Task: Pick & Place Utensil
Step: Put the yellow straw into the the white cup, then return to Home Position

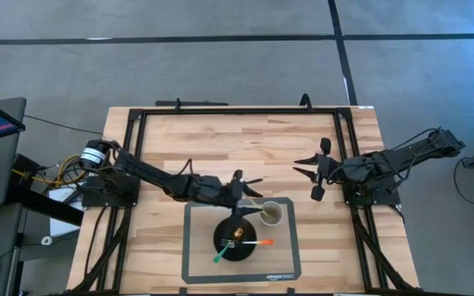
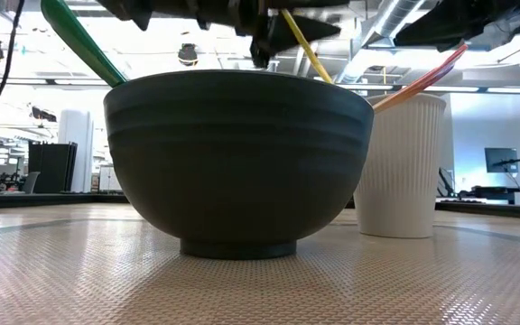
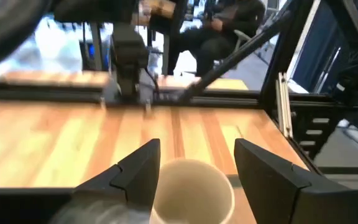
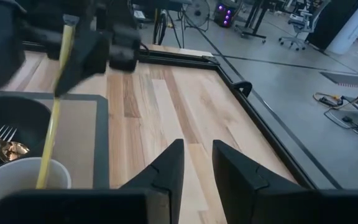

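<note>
A yellow utensil [image 4: 59, 87] leans in the white paper cup [image 1: 271, 215], its lower end inside the cup [image 4: 17, 180]. My left gripper [image 1: 247, 189] hovers above the cup, open, with the utensil's upper end [image 4: 67, 31] between its fingers. The left wrist view shows the cup [image 3: 191, 186] below the open left gripper [image 3: 197, 162]; the utensil is hidden there. The black bowl [image 1: 220, 230] beside the cup holds a green-handled utensil [image 1: 223, 255], an orange-handled one [image 1: 262, 242] and a gold spoon [image 4: 8, 148]. My right gripper [image 1: 313, 177] waits over bare wood to the right, open. My left gripper stands open around the yellow utensil's upper end [image 4: 64, 43], coming from the side. Whether a finger [image 4: 89, 53] touches it, I cannot tell. The utensil leans tilted with its lower end in the cup.
Bowl and cup stand on a grey mat [image 1: 196, 263] at the table's near middle. A black frame [image 1: 237, 111] runs round the wooden table. Bare wood lies between the mat and the far edge. A person [image 3: 229, 18] sits beyond the table's right side.
</note>
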Tool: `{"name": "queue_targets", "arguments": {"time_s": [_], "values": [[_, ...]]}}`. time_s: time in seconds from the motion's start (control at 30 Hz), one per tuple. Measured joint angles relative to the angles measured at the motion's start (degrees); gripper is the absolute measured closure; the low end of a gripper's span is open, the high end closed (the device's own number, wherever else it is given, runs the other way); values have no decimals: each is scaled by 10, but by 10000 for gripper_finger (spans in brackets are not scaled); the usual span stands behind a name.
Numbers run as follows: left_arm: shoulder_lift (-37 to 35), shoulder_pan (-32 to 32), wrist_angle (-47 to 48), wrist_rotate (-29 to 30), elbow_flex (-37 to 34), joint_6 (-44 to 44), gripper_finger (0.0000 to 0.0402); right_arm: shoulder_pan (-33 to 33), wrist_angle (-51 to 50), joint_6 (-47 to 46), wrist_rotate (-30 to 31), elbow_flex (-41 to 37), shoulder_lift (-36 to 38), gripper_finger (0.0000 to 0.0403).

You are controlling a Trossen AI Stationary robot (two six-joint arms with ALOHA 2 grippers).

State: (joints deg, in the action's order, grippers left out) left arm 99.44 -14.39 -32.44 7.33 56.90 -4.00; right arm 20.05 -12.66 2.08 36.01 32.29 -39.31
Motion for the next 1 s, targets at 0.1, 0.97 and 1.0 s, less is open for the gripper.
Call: {"name": "queue_targets", "arguments": {"time_s": [0.1, 0.97, 1.0], "values": [[-17, -6, -14, 37, 0, 45, 199, 0, 6, 0, 0, 0, 0, 326], [-524, -7, 496, 72, 1, 51, 271, -4, 184, 106, 9, 0, -5, 326], [-538, -7, 502, 79, -4, 48, 272, -8, 194, 108, 14, 0, -6, 326]]}}
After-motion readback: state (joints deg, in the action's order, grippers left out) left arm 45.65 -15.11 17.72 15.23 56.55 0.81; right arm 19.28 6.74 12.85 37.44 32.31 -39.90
